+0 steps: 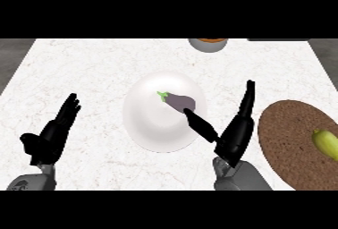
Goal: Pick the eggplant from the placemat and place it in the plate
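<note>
A purple eggplant (pixel 179 101) with a green stem lies on the white plate (pixel 152 120) at the counter's middle, toward the plate's upper right. My right hand (pixel 234 134) stands just right of the plate, open, its fingers pointing up and its thumb (pixel 200 125) stretched left over the plate's edge, ending right below the eggplant. The brown round placemat (pixel 290 138) sits at the right edge. My left hand (pixel 54 132) rests open at the lower left, fingers up, away from the plate.
A yellow-green vegetable (pixel 325 144) lies on the placemat's right part. A grey bowl (pixel 209 44) with something orange inside stands at the counter's far edge. The white marble counter (pixel 92 67) spreads around the plate.
</note>
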Controlling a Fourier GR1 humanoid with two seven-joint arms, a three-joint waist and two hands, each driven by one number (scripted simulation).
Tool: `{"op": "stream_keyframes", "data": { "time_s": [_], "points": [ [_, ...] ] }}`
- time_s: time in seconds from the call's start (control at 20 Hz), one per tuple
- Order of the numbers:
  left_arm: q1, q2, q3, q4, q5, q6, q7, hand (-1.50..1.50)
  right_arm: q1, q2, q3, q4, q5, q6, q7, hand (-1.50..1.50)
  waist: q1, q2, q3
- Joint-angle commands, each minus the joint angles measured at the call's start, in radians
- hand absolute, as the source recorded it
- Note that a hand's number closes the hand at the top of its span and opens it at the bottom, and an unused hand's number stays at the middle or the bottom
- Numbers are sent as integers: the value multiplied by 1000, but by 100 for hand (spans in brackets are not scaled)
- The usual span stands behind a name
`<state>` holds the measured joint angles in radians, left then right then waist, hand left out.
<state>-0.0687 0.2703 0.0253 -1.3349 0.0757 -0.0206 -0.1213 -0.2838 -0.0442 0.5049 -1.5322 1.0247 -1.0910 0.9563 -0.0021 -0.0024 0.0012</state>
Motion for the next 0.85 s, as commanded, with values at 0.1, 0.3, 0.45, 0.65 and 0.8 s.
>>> {"op": "stream_keyframes", "data": {
  "time_s": [0.1,0.3,0.45,0.65,0.8],
  "points": [
    [19,5,8,-34,9,-19,14,0,305,-197,166,-188,-173,-216,-161,-150,-1,1,1],
    [1,17,40,26,2,-29,-22,0,382,-333,236,-303,-301,-250,-256,-150,-3,2,0],
    [12,7,28,-14,-6,-33,6,0,393,-388,291,-210,-404,-369,-372,-150,4,2,0],
    [38,-34,-7,-131,-25,14,93,0,374,-416,318,-158,-525,-400,-465,-150,13,1,3],
    [-7,-59,-4,7,-52,6,-9,0,369,-529,316,-240,-639,-402,-534,-150,1,3,2]
  ]
}}
